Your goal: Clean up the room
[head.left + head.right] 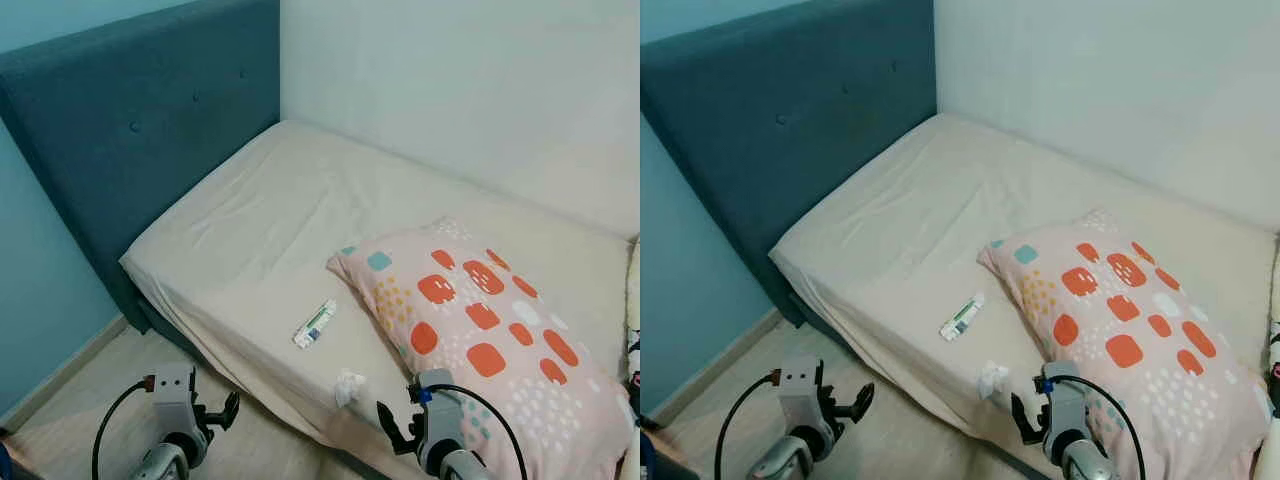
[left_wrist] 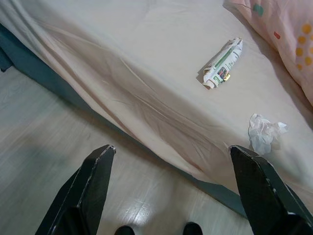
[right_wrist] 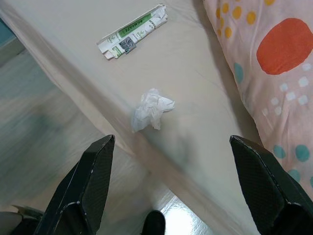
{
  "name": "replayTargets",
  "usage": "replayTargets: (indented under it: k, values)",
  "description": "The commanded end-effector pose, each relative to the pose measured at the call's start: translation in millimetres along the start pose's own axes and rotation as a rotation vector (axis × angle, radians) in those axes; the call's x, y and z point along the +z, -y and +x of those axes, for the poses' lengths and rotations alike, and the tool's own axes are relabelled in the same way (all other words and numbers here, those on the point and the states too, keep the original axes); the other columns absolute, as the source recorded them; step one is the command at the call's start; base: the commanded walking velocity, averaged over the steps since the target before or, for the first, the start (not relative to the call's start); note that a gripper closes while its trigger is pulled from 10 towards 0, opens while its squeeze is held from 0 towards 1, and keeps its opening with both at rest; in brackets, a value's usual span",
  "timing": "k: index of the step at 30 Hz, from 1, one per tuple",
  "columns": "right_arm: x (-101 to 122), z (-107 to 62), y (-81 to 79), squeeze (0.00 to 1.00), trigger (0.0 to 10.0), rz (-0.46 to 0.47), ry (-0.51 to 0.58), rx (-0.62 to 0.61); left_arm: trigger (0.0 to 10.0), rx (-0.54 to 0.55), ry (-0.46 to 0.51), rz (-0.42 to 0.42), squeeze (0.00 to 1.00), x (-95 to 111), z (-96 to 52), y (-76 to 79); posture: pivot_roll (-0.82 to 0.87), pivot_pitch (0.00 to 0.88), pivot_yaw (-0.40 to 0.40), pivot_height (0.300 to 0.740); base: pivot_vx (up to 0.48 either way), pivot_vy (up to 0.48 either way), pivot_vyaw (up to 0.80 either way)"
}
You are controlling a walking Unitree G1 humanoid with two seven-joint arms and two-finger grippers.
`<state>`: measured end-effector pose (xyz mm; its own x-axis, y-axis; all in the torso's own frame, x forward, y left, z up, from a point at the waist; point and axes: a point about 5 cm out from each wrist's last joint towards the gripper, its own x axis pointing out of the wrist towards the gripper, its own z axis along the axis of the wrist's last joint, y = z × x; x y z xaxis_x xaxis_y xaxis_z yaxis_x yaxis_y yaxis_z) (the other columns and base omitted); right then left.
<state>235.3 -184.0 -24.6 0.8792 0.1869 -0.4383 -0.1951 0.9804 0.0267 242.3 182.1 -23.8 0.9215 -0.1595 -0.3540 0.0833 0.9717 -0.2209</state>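
Nearest the robot, both arms hung low over the pale wood-look floor (image 1: 60, 400) at the side of the bed. The left pincer (image 2: 173, 188) was released, its two black fingers spread wide and holding nothing, aimed at the bed's edge from above the floor. The right pincer (image 3: 171, 188) was likewise spread and empty, hovering just off the mattress edge.

Directly beyond the right pincer lay a small crumpled white tissue (image 3: 150, 109), sitting on the cream fitted sheet (image 1: 250, 230) right at the edge of the mattress. A little further in lay a flattened white wrapper with green print (image 1: 314, 323), well apart from the tissue and just beside the corner of the pink pillow with orange and teal patches (image 1: 480, 330). The pillow rested slantwise at the near right of the bed, not at the head end. Farther off stood the teal buttoned fabric headboard (image 1: 150, 110), against the pale wall (image 1: 450, 70).

Judging from this, the clean-up had barely started here: both bits of litter were still on the bed and neither pincer held anything. The tissue looked the likelier first pick for the right pincer, then the wrapper; the pillow probably wanted moving to the headboard.
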Motion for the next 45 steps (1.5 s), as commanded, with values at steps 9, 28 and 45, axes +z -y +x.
replayTargets:
  k: [9,28,45]
  values:
    - [-4.1,-1.7,0.1,0.00,10.0,-0.007,-0.014,0.007,10.0,-0.003,-0.020,-0.012,0.00,-7.6,-1.8,4.8,-0.10,0.141,-0.065,0.740,0.000,0.000,0.00]
    - [-5.9,-2.4,-0.9,0.00,10.0,-0.003,-0.018,0.011,10.0,-0.003,-0.021,-0.010,0.00,-8.9,-3.3,4.7,-0.10,0.146,-0.061,0.740,0.000,0.000,0.00]
    - [-5.0,-2.0,-0.1,0.00,10.0,-0.004,-0.016,0.008,10.0,-0.005,-0.021,-0.012,0.00,-8.2,-2.3,5.6,-0.10,0.149,-0.058,0.740,0.000,0.000,0.00]
